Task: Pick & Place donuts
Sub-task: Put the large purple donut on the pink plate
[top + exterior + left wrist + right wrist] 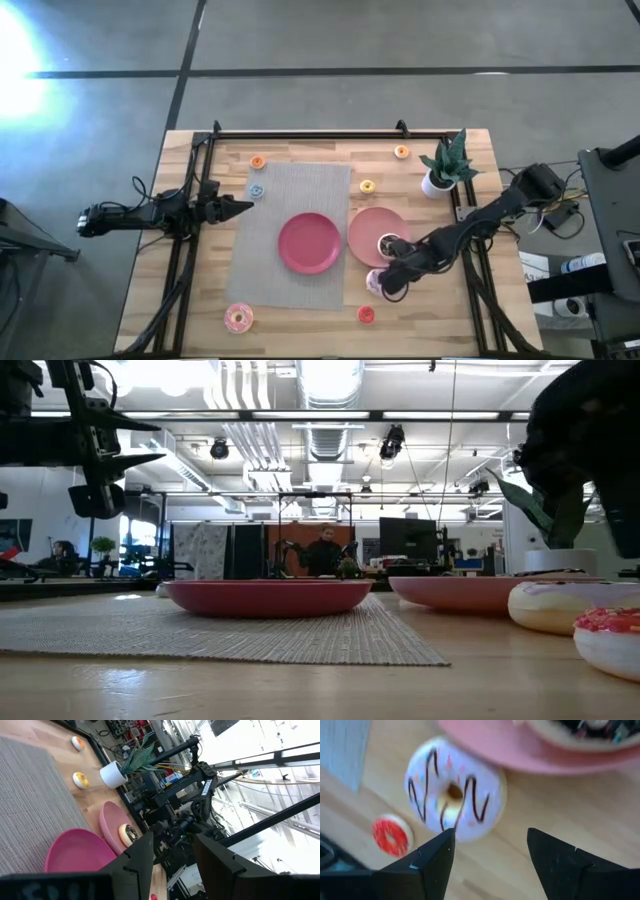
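Near the table's front-right edge, the right gripper (490,855) is hovering, fingers spread, over a pale lavender-frosted ring donut with chocolate drizzle (452,787) lying just beside the round pink plate (365,235). Centring both fingers evenly should steady the grasp. At the left edge, the left gripper (172,857) is waiting, released.

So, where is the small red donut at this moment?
In the high view the small red donut lies on bare wood near the table's front edge, just off the grey mat's corner, with the open right gripper close beside it.
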